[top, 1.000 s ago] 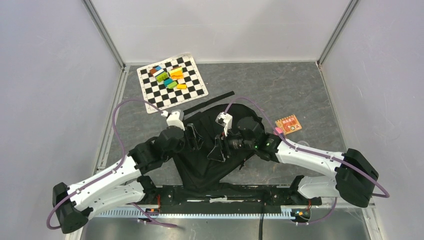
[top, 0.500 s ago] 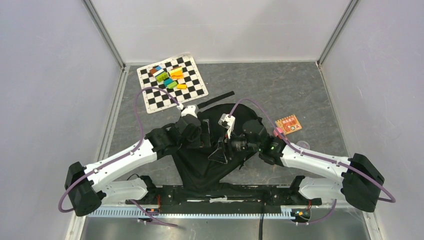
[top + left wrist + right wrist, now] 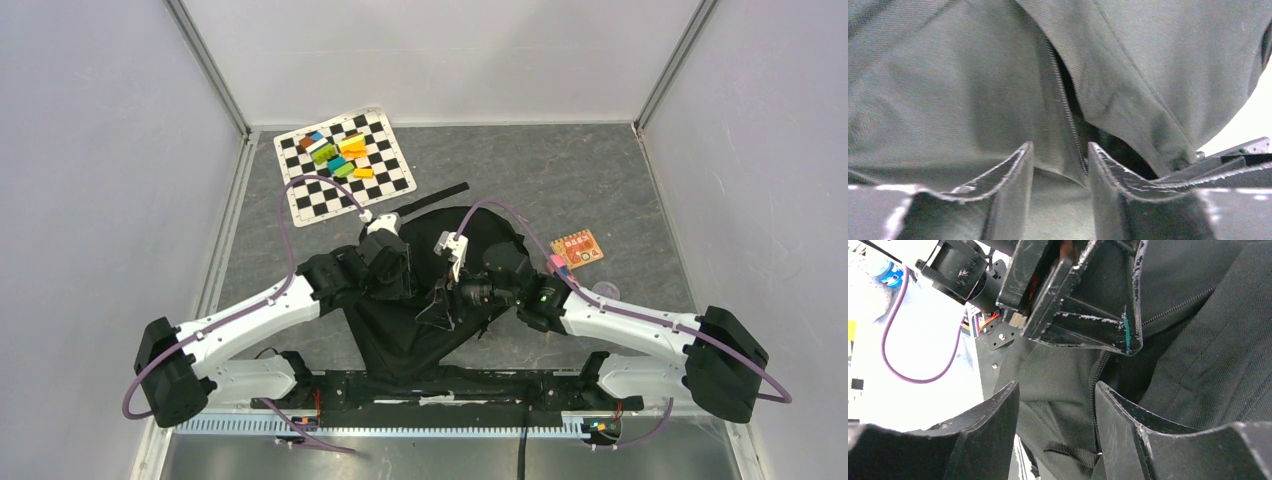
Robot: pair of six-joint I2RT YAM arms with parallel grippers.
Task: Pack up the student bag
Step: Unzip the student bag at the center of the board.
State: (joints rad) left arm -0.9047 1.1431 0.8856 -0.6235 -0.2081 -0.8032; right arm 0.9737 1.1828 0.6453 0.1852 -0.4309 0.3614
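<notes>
- The student bag lay flat on the table, just ahead of my two bases, with both of my tools down on its middle.
- My left gripper stood part-open astride the zipper, and my right gripper stood part-open over the same seam. I saw nothing clamped in either.
- Hazard 1: the two tools sat almost touching, so any sideways move risked knocking fingers together.
- Hazard 2: closing on slack cloth could pinch both layers and hold the mouth shut.
- Hazard 3: a thin bite on the zipper edge would probably slip when lifted.
- Hazard 4: the coloured blocks lay well apart, so an unheld opening could sag shut during the reach.
</notes>
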